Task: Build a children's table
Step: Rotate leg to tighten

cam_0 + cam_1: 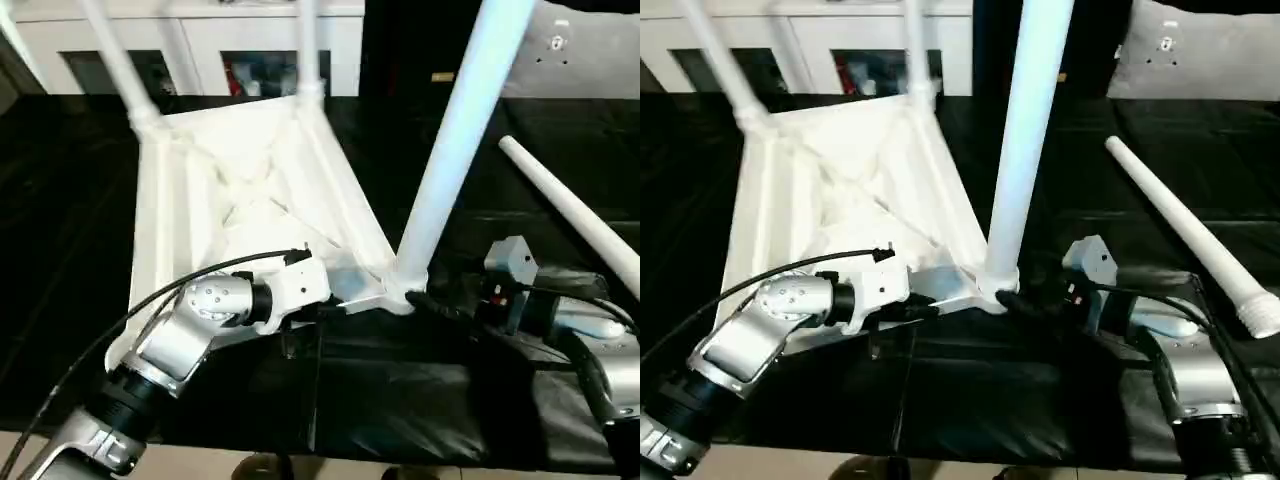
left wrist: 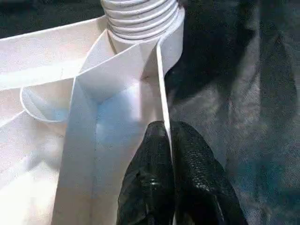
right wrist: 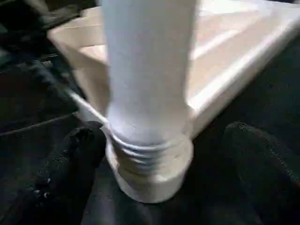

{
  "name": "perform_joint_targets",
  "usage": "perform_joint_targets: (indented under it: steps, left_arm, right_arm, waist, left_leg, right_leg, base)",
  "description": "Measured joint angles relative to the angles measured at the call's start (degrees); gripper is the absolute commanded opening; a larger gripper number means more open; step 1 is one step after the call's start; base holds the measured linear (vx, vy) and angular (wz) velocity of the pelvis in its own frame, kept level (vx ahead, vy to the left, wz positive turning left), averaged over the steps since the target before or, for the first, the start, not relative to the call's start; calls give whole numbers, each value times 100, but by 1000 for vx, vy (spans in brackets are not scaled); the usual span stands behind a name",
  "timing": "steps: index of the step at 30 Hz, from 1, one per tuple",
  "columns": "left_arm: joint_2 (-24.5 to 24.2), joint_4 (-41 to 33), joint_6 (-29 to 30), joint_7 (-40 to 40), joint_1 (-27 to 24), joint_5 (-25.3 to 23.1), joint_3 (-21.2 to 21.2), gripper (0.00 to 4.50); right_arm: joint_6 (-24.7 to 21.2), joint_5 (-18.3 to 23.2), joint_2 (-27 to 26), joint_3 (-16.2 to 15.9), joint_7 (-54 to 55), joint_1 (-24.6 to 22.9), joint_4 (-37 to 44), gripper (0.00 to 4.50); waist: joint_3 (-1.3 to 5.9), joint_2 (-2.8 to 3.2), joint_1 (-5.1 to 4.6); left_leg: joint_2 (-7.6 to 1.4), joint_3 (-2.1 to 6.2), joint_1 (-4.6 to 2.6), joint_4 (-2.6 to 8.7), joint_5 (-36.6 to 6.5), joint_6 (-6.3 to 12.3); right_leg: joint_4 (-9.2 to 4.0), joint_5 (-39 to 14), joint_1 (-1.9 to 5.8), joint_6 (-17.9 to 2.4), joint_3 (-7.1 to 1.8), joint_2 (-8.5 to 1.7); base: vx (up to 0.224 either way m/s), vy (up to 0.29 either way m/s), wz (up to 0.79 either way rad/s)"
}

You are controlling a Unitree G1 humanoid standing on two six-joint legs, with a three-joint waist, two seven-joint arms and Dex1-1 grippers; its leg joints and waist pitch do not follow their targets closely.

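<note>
- Black fingers (image 2: 159,183) of the left gripper (image 1: 325,308) pinched the rim wall of the children's table (image 1: 240,200), which lay upside down on the black worktable (image 1: 420,400).
- Right gripper (image 3: 157,173) stood spread, released, either side of the near leg (image 1: 1025,130) at its corner socket (image 3: 150,173).
- One loose leg (image 1: 1185,225) lay just beside, on the right.

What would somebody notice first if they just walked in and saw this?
Probably the white children's table lying upside down on the black worktable, with legs poking up from its corners. The near leg stands tall in its corner socket, with the right gripper open around its threaded base. The left gripper pinches the tabletop's edge beside it, and one spare leg lies loose on the right.
</note>
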State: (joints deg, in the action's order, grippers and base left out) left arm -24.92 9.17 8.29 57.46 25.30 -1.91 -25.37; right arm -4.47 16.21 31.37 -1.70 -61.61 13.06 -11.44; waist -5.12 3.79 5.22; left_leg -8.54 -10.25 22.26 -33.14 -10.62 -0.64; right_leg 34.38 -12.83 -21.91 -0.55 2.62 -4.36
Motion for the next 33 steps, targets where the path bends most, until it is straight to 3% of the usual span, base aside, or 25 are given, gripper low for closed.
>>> perform_joint_targets:
  steps: [5,6,9,11,22,29,33]
  left_arm:
    - [-143,56,-253,291,9,35,-21,0]
    - [-156,54,-268,358,7,60,-33,0]
    - [-164,49,-328,484,1,94,-69,0]
    - [-163,49,-366,520,1,94,-92,0]
    - [-170,67,-416,563,4,54,-92,0]
    - [-167,65,-384,569,2,66,-88,0]
    - [-47,-227,150,470,-173,171,55,0]
  right_arm:
    - [-33,-3,74,-154,-287,124,-41,443]
    - [-44,-2,78,-174,-346,169,-45,416]
    - [-45,-7,78,-288,-503,259,-57,408]
    - [-45,-9,62,-337,-532,270,-66,373]
    - [-122,1,-28,-452,-757,387,-267,284]
    - [-192,62,-28,-447,-769,382,-267,270]
    - [-608,178,-132,-323,-551,210,-25,270]
  waist:
    - [0,0,8]
    - [0,0,21]
    - [0,0,42]
    - [0,0,53]
    - [0,-1,32]
    - [0,-1,32]
    - [1,0,17]
  left_leg:
    - [0,0,1,-13,0,0]
    - [0,0,1,-16,0,0]
    - [0,0,3,-29,-1,2]
    - [0,0,5,-39,-3,4]
    - [-1,0,0,-55,-3,3]
    - [-1,0,0,-55,-3,3]
    - [-2,0,-3,-54,-3,3]
  right_leg:
    - [9,0,1,0,-1,-2]
    - [11,0,1,0,0,-3]
    - [18,0,2,0,-1,-4]
    - [25,0,1,-1,-1,-6]
    - [53,-1,0,-1,-5,-8]
    - [53,-1,0,-1,-5,-8]
    - [54,-3,0,-5,-4,-8]
  base:
    - [0,0,0]
    - [0,0,0]
    - [0,0,0]
    - [0,0,0]
    - [0,0,0]
    - [0,0,0]
    - [0,0,0]
